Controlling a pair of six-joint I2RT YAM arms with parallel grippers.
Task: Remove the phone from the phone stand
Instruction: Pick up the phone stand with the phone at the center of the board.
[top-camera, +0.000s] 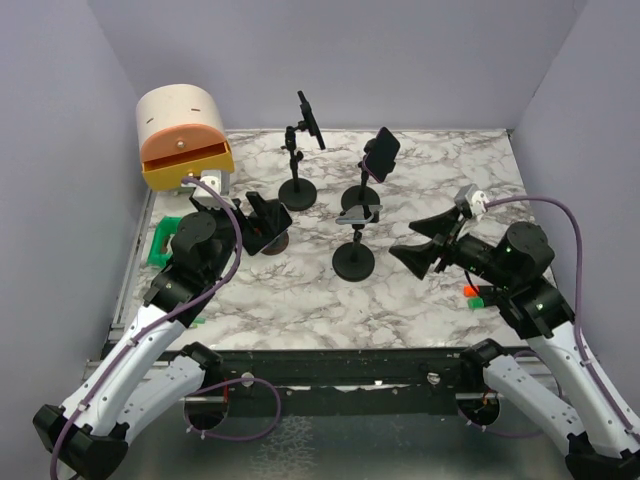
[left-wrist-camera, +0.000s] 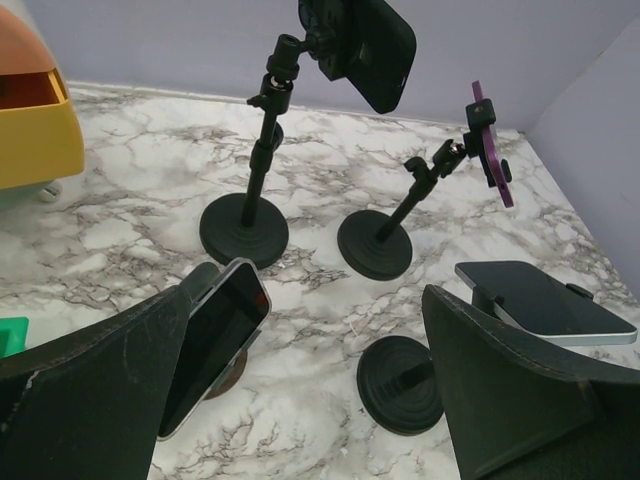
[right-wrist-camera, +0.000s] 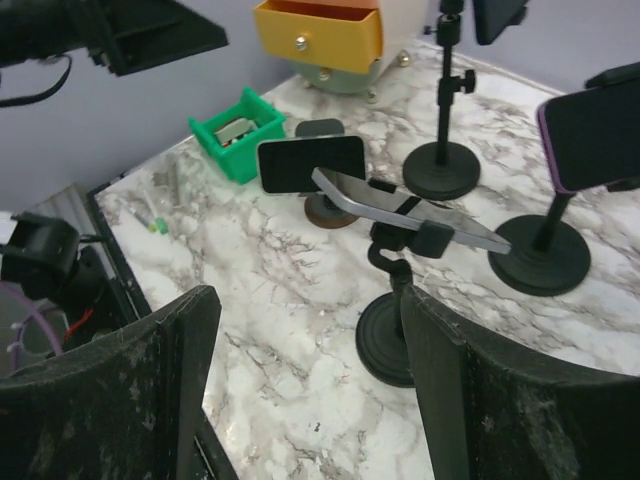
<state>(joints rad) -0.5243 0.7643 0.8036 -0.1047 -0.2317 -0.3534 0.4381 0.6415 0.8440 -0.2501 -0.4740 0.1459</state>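
reaching is the step in hand, judging by how both arms sit. on the left, the left gripper (top-camera: 265, 222) hangs with its jaws spread wide and gripping nothing. just ahead of it a small dark phone (left-wrist-camera: 215, 345) leans on a low round base (left-wrist-camera: 232, 378). farther back are two tall stands (top-camera: 297, 190), one carrying a black phone (top-camera: 310, 118), the next a purple-edged phone (top-camera: 383, 152). nearer the middle, a silver phone (top-camera: 360, 212) lies almost flat on top of a short stand (top-camera: 353, 262), not yet lifted. to its right the right gripper (top-camera: 405, 240) points at it, fingers apart, empty and not touching. next, i judge, that gripper must ease forward until the phone's edges sit between the fingers. then it must pinch and lift the phone off without toppling the stand.
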